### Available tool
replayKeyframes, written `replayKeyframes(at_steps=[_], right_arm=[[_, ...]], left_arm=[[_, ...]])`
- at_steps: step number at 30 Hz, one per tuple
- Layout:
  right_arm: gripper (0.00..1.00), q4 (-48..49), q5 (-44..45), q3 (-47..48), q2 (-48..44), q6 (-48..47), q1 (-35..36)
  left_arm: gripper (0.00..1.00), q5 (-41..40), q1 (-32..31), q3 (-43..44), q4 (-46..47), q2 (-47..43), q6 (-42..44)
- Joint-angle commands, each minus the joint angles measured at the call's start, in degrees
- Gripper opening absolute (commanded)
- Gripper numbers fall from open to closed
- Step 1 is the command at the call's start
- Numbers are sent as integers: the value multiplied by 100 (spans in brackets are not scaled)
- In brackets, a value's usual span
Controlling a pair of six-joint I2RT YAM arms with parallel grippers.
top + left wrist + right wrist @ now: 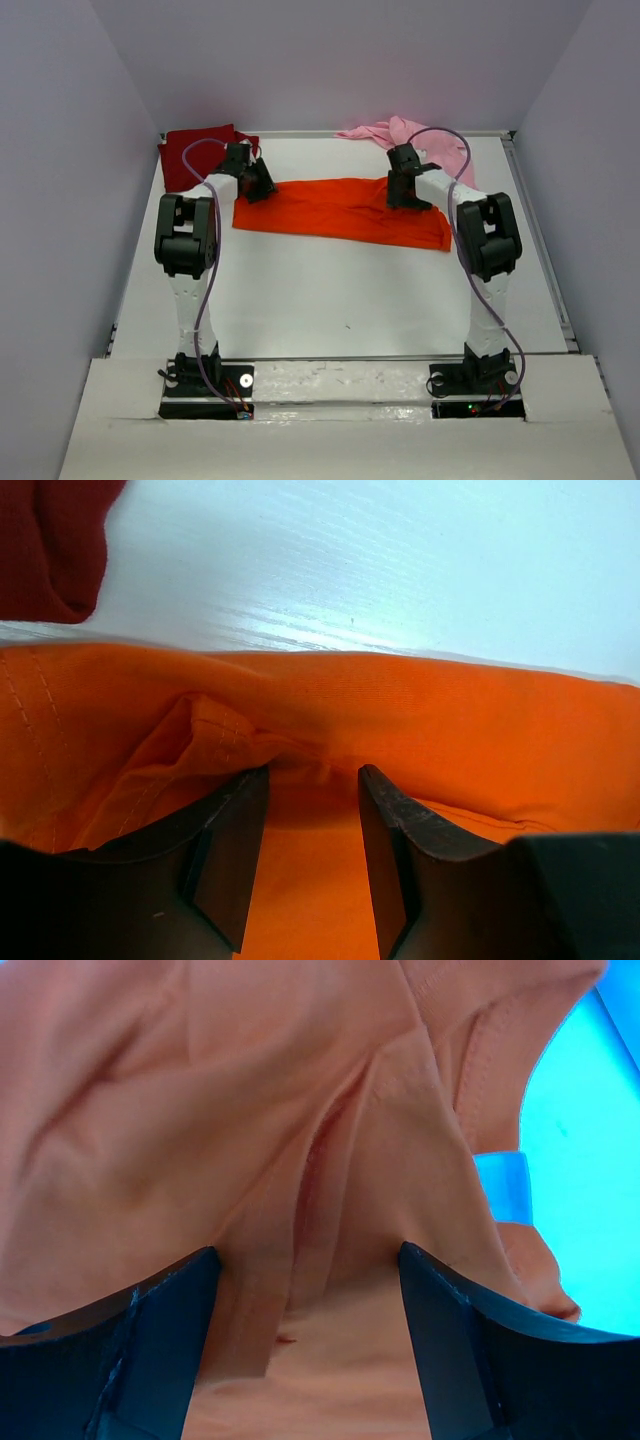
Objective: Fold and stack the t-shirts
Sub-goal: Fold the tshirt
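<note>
The bright orange t-shirt lies folded into a long band across the middle of the table. My left gripper is down on its left end. In the left wrist view the gripper is open, with orange cloth and a raised fold between the fingertips. My right gripper is down on the band's far edge near the right end. It stands wide open over wrinkled cloth that looks pale peach in that view. The dark red t-shirt lies folded at the back left. The light pink one is crumpled at the back right.
Grey walls close in the table on the left, back and right. The dark red tee's edge shows just beyond the left gripper, with a strip of white table between it and the orange cloth. Bare table shows right of the right gripper.
</note>
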Motion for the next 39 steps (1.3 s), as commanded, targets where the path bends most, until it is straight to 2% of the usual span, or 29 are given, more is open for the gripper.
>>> replayKeyframes(at_steps=[1, 9, 15, 17, 19, 22, 29, 34, 37, 39], right_arm=[[78, -158, -197, 491, 240, 34, -44], [77, -386, -636, 1211, 504, -19, -97], [77, -431, -952, 1554, 636, -54, -97], [77, -457, -1014, 1695, 698, -46, -97], [77, -448, -1128, 1748, 760, -54, -97], [77, -457, -1295, 1880, 865, -107, -97], [76, -492, -1656, 2100, 1041, -177, -97], [76, -519, -2113, 2144, 1068, -256, -97], [76, -300, -1964, 1863, 735, -256, -97], [76, -255, -2016, 1758, 559, -292, -97]], left_arm=[[55, -444, -9, 80, -788, 5, 164], [55, -716, -9, -183, -1729, -197, 376], [55, -929, -18, -1053, -1862, -803, 280], [55, -701, -36, -1708, -1661, -1249, 60], [55, 25, -36, -2560, -1232, -1602, -291], [55, 581, -53, -3388, -818, -2270, -643], [55, 1137, -272, -4524, -255, -3334, -1189], [55, 928, -528, -4413, -385, -4019, -1312], [56, 601, -607, -3500, -806, -4512, -1085], [56, 505, -607, -2508, -1175, -4609, -822]])
